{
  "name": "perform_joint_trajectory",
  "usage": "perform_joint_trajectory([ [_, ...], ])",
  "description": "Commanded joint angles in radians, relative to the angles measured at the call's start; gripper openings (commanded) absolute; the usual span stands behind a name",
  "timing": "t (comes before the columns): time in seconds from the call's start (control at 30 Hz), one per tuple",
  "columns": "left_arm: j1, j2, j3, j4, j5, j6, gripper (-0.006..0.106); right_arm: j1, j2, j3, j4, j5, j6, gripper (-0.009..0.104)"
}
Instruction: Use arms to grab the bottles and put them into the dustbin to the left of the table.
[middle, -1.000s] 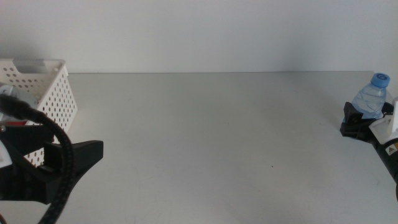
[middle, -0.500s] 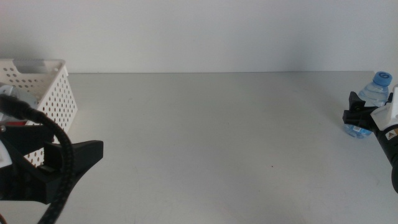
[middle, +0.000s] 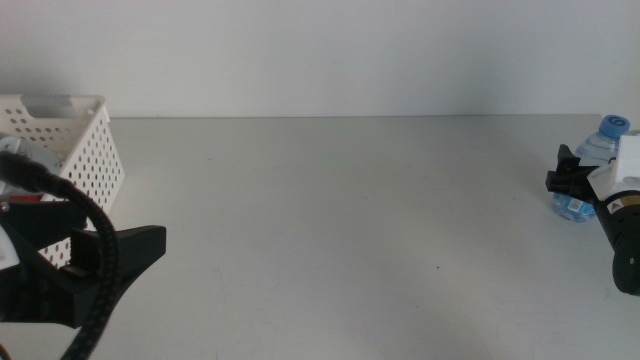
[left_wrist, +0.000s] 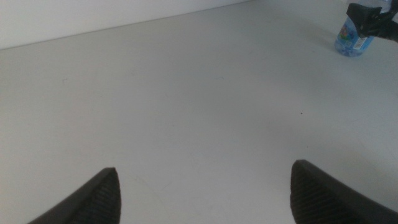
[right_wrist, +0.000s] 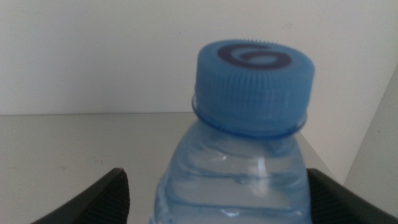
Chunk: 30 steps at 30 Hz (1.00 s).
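Observation:
A small clear water bottle (middle: 600, 146) with a blue cap (right_wrist: 254, 83) stands upright at the table's far right edge; the left wrist view shows it far off (left_wrist: 351, 41). My right gripper (middle: 570, 182) reaches in from the right at the bottle's mid height. Its jaws stand either side of the body, open, with a gap showing on one side (right_wrist: 214, 199). The white perforated dustbin (middle: 92, 150) sits at the far left. My left gripper (middle: 125, 255) hovers high beside the dustbin, open and holding nothing (left_wrist: 205, 193).
The light-grey table (middle: 330, 200) stretches bare between the two arms. A thick black cable (middle: 95, 260) loops over the left arm. The bottle stands close to the table's right rim and the back wall.
The bottle stayed upright. My right gripper stayed at about the same height and shifted slightly. The left arm has not moved.

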Motion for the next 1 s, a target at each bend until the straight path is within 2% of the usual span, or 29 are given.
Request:
perform_joint_trajectory([
  [0.0, -0.008, -0.001, -0.027, -0.008, -0.071, -0.009, 0.094, -0.006, -0.017, -0.059, -0.009, -0.071, -0.012, 0.069],
  [0.13, -0.008, -0.001, -0.027, -0.008, -0.071, -0.009, 0.094, -0.006, 0.021, -0.111, -0.009, -0.071, -0.012, 0.068],
  [0.2, -0.008, -0.001, -0.027, -0.008, -0.071, -0.009, 0.094, -0.006, 0.029, -0.119, -0.009, -0.07, -0.012, 0.063],
  [0.27, -0.008, -0.001, -0.027, -0.008, -0.071, -0.009, 0.094, -0.006, 0.029, -0.119, -0.009, -0.054, -0.012, 0.05],
  [0.4, -0.008, -0.001, -0.027, -0.008, -0.071, -0.009, 0.094, -0.006, 0.027, -0.119, -0.028, -0.014, -0.011, 0.005],
  [0.43, -0.008, -0.001, -0.027, -0.008, -0.071, -0.009, 0.094, -0.005, 0.025, -0.119, -0.051, -0.007, -0.001, -0.001],
  [0.47, -0.008, -0.001, -0.027, -0.008, -0.071, -0.009, 0.094, -0.005, 0.019, -0.119, -0.076, 0.003, 0.015, -0.001],
  [0.67, -0.008, -0.001, -0.027, -0.008, -0.071, -0.009, 0.094, 0.02, -0.041, -0.164, -0.36, 0.027, 0.192, -0.001],
  [0.77, -0.008, -0.001, -0.027, -0.008, -0.071, -0.009, 0.094, 0.069, -0.061, -0.215, -0.498, 0.024, 0.325, -0.001],
  [0.9, -0.008, -0.001, -0.027, -0.008, -0.071, -0.009, 0.094, 0.163, -0.058, -0.303, -0.722, 0.033, 0.501, -0.001],
  [0.97, -0.008, -0.001, -0.027, -0.008, -0.071, -0.009, 0.094, 0.214, -0.053, -0.351, -0.794, 0.034, 0.545, -0.001],
])
